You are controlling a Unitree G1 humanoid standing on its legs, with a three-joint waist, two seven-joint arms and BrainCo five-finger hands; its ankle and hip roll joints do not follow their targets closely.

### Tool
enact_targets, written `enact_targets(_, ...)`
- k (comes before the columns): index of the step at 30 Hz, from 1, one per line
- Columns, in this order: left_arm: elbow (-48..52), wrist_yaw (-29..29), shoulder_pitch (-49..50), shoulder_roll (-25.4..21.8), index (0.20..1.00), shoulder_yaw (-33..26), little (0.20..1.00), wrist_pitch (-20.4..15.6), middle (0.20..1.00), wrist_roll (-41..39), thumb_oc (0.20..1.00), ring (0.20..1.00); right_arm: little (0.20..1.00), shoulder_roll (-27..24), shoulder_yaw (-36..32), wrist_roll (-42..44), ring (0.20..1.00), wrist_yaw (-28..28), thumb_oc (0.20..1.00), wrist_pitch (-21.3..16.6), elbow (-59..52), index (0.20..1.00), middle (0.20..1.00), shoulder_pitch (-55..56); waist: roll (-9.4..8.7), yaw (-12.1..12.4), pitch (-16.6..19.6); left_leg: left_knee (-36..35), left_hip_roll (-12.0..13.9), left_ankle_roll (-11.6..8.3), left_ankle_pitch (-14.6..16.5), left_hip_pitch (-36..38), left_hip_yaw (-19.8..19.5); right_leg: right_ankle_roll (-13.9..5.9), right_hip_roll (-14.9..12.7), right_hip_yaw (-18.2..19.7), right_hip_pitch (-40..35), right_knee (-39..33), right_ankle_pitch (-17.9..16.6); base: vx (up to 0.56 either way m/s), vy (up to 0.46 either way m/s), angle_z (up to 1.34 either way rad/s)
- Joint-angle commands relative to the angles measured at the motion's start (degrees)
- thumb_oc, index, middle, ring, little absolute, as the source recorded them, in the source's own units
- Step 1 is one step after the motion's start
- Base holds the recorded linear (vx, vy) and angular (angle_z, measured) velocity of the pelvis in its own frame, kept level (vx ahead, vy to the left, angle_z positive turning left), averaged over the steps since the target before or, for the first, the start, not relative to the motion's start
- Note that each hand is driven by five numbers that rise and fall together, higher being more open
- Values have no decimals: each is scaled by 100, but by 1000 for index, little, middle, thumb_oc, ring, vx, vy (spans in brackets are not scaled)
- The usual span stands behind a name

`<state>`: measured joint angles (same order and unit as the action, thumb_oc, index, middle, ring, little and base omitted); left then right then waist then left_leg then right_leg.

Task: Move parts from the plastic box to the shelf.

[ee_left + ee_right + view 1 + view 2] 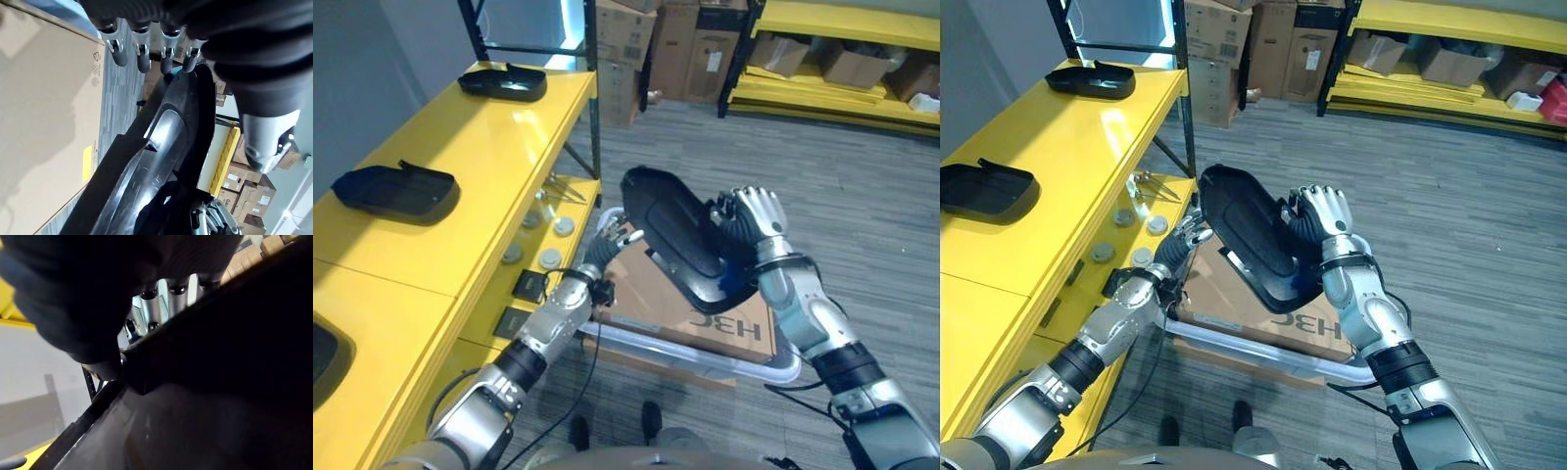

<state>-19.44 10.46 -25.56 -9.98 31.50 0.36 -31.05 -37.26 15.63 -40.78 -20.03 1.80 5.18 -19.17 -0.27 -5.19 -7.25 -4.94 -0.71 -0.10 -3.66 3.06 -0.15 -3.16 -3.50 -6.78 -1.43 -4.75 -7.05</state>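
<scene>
Part (671, 235), black moulded plastic, long and curved, is up in the air over the cardboard sheet (705, 308) that covers the clear plastic box (759, 370). It's clear of the box, not yet at the shelf (460, 157).

Right hand (749, 220) is carrying it: fingers curled round the part's right-hand edge, grasp confirmed in right wrist view, where fingers (168, 301) wrap over the dark rim w/ thumb on the near side. Left hand (1180, 240) sits just beside the part's lower left edge, fingers straight and relaxed. Left wrist view shows its fingertips (142, 51) near the rim but whether they touch it can't be told; not gripping either way.

Key relation: part's long axis runs from upper left, toward the shelf, down to lower right at the right hand, and it's tilted on edge w/ the hollow face turned up-left. Shelf top lies to the robot's left, well apart from the part, so the move is prob a leftward carry across the body.

Three like parts (396, 191) (504, 81) already lie flat on the yellow top, w/ open surface between them. Left hand is nearer the shelf, so likely a two-hand steady or handover. Risk: leading tip catching the dark upright post (590, 88) at the shelf's corner.
</scene>
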Motion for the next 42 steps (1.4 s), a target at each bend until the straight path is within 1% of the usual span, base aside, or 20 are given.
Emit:
enact_targets(1,-520,353,-423,359,1000,74,1000,-272,1000,604,1000,1000,200,122,-41,-89,200,-390,200,15,-63,200,200,-533,-198,125,359,-6,382,-301,273,14,48,-438,-250,131,-337,63,595,0,0,0)
enact_targets(5,-703,494,-393,464,1000,52,1000,-247,1000,814,1000,1000,200,215,-27,-129,200,-515,200,47,-44,200,200,-524,-217,145,345,-6,378,-307,258,5,17,-439,-251,108,-337,71,598,0,0,0)
enact_targets(10,-804,612,-444,602,1000,98,1000,-251,1000,706,1000,1000,200,368,200,-115,200,-537,200,-38,-85,200,200,-654,-229,163,332,-6,360,-292,248,-11,3,-441,-245,99,-314,88,589,0,0,0)
enact_targets(13,-867,582,-495,718,1000,198,1000,-256,1000,452,1000,1000,200,523,449,-32,200,-495,200,-145,-155,200,200,-739,-229,156,323,-6,363,-282,242,-6,15,-443,-248,115,-304,100,584,0,0,0)
enact_targets(18,-799,574,-639,859,1000,328,1000,-329,1000,-130,1000,1000,200,847,1032,306,200,-242,200,-425,-374,200,200,-840,-221,126,346,-6,362,-278,245,7,27,-436,-254,136,-310,99,585,0,0,0)
enact_targets(19,-766,528,-647,921,1000,320,1000,-375,1000,-498,1000,1000,200,921,1135,383,200,-237,200,-474,-501,200,200,-843,-212,109,346,-6,369,-276,248,17,43,-435,-259,138,-313,98,588,0,0,0)
enact_targets(20,-781,544,-655,938,931,308,931,-383,931,-611,931,931,200,969,1184,488,200,-207,200,-509,-545,200,200,-826,-212,99,347,-6,369,-277,247,20,52,-436,-261,144,-312,98,584,0,0,0)
enact_targets(21,-725,439,-683,926,200,312,200,-399,200,-757,200,200,200,1034,1301,664,200,-169,200,-590,-641,200,200,-842,-209,77,350,-6,368,-279,247,24,65,-435,-256,162,-306,100,584,0,0,0)
enact_targets(23,-711,347,-692,896,200,315,200,-376,200,-784,200,200,200,1045,1349,717,200,-123,200,-626,-678,200,200,-856,-208,68,351,-6,374,-280,246,25,72,-437,-256,168,-304,103,584,0,0,0)
enact_targets(29,-520,194,-662,754,200,278,200,-488,200,-781,200,200,200,1032,1515,878,200,77,200,-748,-829,200,200,-789,-213,53,354,-6,373,-291,253,34,98,-435,-260,179,-312,102,588,0,0,0)
enact_targets(30,-450,90,-600,727,200,247,200,-524,200,-881,200,200,200,1004,1539,905,200,98,200,-778,-887,200,200,-764,-222,42,355,-6,372,-291,258,35,97,-436,-263,190,-307,105,582,0,0,0)
enact_targets(33,-409,16,-565,713,200,218,200,-570,200,-943,200,200,200,979,1547,944,200,166,200,-824,-970,200,200,-725,-234,37,365,-6,375,-293,254,34,102,-435,-264,189,-305,110,583,0,0,0)
enact_targets(35,-339,45,-527,671,200,174,200,-633,200,-821,200,200,200,953,1591,1076,200,278,200,-909,-1033,200,200,-696,-244,44,374,-6,372,-296,255,36,107,-432,-261,191,-310,112,582,0,0,0)
enact_targets(36,-225,121,-442,616,200,114,200,-744,200,-623,200,200,200,932,1634,1270,200,424,200,-975,-1073,200,200,-711,-267,64,376,-6,377,-297,256,40,103,-428,-258,192,-321,106,582,0,0,0)
enact_targets(37,-214,165,-415,596,200,79,200,-784,200,-538,200,200,282,928,1631,1384,282,461,282,-1026,-1113,282,282,-705,-275,70,372,-6,378,-299,256,40,103,-427,-259,194,-321,104,583,0,0,0)
enact_targets(38,-203,218,-408,565,200,33,200,-821,200,-388,200,200,730,933,1596,1550,730,482,730,-1057,-1164,730,730,-661,-283,73,374,-6,379,-300,255,44,104,-426,-258,192,-324,101,585,0,0,0)
enact_targets(39,-182,296,-392,524,200,-18,200,-854,200,-235,200,200,1000,935,1524,1735,1000,513,1000,-1075,-1207,1000,1000,-597,-293,74,375,-6,380,-302,255,50,115,-428,-258,192,-329,103,585,0,0,0)
enact_targets(42,67,471,-315,226,200,-201,200,-889,200,597,200,200,1000,871,1091,2372,1000,469,1000,-1238,-1500,1000,1000,-175,-303,59,376,-6,385,-306,253,59,132,-428,-254,193,-331,100,585,0,0,0)
